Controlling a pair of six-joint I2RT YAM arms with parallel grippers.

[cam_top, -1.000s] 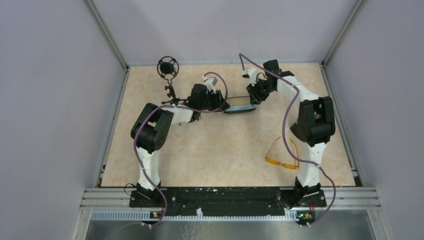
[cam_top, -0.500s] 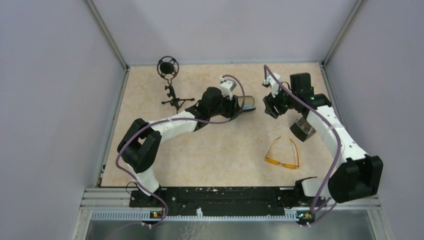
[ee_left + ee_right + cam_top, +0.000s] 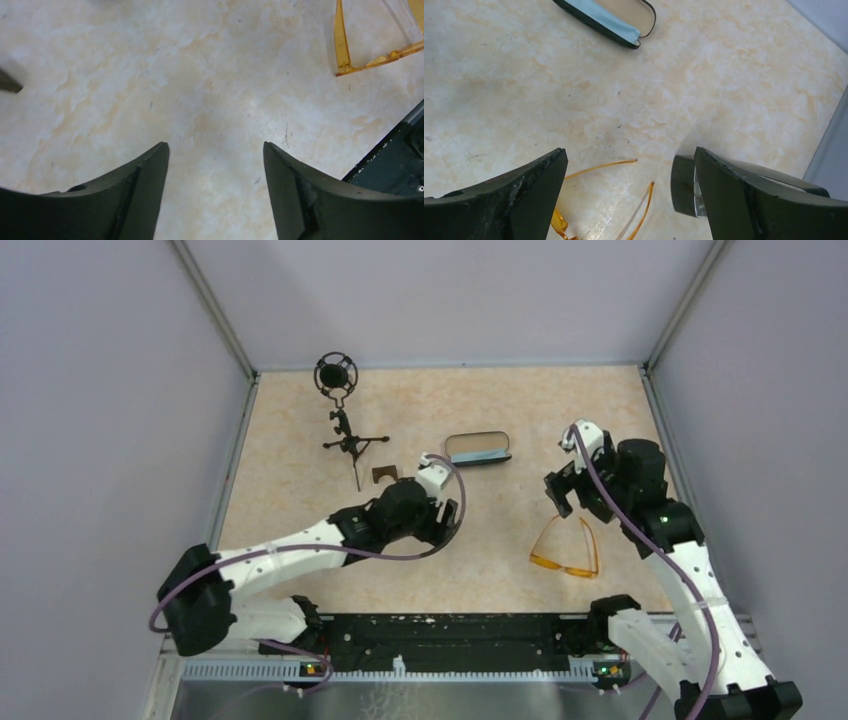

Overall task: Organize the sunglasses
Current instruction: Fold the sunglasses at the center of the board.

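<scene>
Orange-amber and see-through, the one pair of sunglasses point(image 3: 562, 567) lies on the right side of the bench point(image 3: 470, 575), nearer the arm bases than the far wall. It rests unfolded, with its curved wraparound front towards the bases and two thin arms running away from them.

One black oblong case point(image 3: 478, 445) lies open further back, well apart from the sunglasses. It has a tan lining, and one light blue cloth point(image 3: 599, 17) sits inside it. One black tripod stand point(image 3: 350, 443) with a round caged head stands at the far left, with one small brown piece point(image 3: 384, 474) near its feet. The bench top is smooth, mottled beige like marble.

There are two arms. The left jaws are spread wide with only bare bench between them, hanging over mid-bench, and the sunglasses' corner shows at the upper right of that wrist view. The right jaws are also apart and hold nothing. They hover above the tips of the sunglasses' thin arms, without touching them.

Half a second ago both arms reached out to the case, and the left jaws hid part of it. Now both have drawn back and the case is fully in view. The sunglasses have not moved.
</scene>
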